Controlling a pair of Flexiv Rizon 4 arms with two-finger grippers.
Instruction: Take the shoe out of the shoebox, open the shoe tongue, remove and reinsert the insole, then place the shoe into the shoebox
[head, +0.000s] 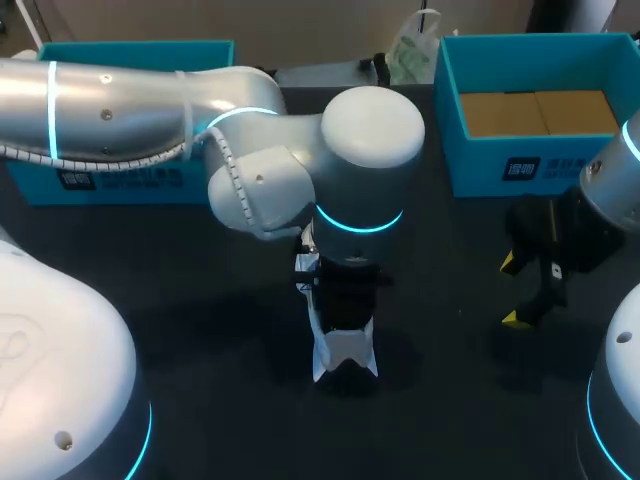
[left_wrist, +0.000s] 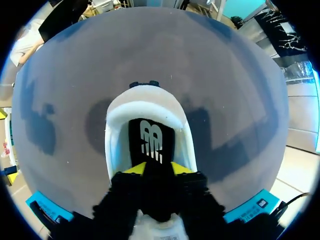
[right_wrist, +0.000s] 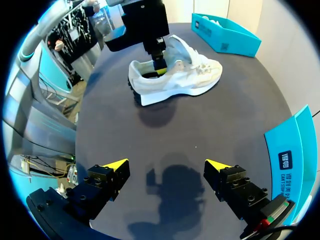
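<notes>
Head view: the white shoe (head: 345, 355) lies mid-table, directly under the left arm (head: 370, 150), with the right gripper (head: 513, 290) well apart. Left wrist view: the left gripper (left_wrist: 159, 170) is opening at the black insole (left_wrist: 151, 140) in the heel opening. Right wrist view: the right gripper's fingers are spread wide and empty, and the shoe lies side-on ahead.

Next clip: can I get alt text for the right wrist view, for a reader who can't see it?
A white shoe stands upright on the dark table, with the left hand down in its heel opening. Nearer the camera, the right hand hangs open and empty above the table; a teal shoebox sits beyond the shoe.
</notes>
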